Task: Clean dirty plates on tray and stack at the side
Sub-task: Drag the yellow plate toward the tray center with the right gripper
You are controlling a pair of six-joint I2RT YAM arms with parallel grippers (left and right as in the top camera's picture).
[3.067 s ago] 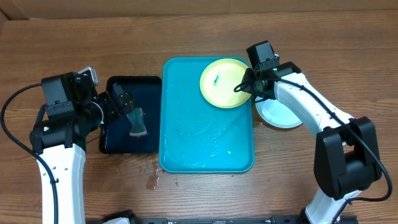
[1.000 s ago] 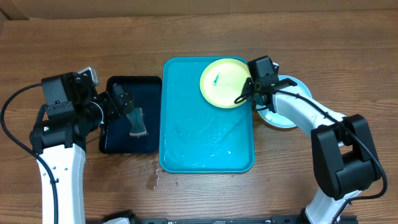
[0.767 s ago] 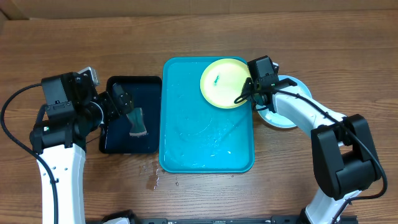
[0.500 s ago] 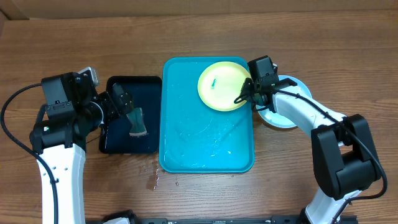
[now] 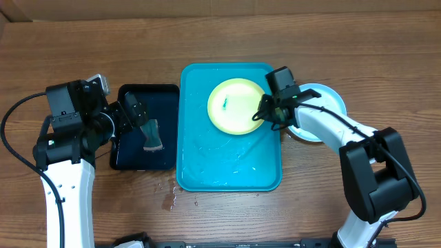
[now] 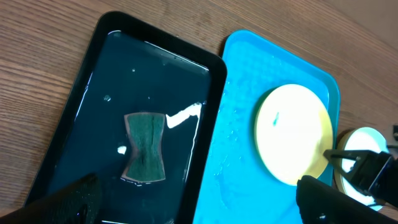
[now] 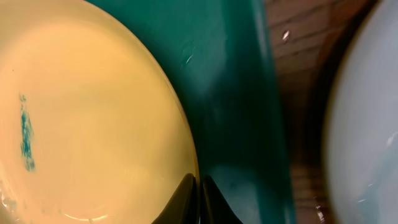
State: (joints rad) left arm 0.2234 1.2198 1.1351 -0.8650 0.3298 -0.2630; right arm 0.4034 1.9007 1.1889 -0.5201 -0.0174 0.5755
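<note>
A yellow-green plate (image 5: 234, 105) with a small blue smear (image 7: 25, 134) lies in the upper middle of the blue tray (image 5: 227, 162). My right gripper (image 5: 264, 112) is shut on this plate's right rim; in the right wrist view the two dark fingertips (image 7: 199, 186) pinch the edge of the plate (image 7: 87, 112). A light blue plate (image 5: 329, 100) rests on the table just right of the tray, partly under the right arm. My left gripper (image 5: 136, 114) hangs open over the black tray (image 5: 145, 96), nothing between its fingers (image 6: 74, 199).
A green sponge (image 5: 151, 135) lies in water in the black tray (image 6: 155, 62), left of the blue tray (image 6: 249, 180). Water drops sit on the wood near the blue tray's front left corner (image 5: 172, 196). The blue tray's floor is wet.
The right gripper has closed on the yellow-green plate's rim and slid the plate left, from the tray's top right corner toward its middle. The left arm has not moved.
</note>
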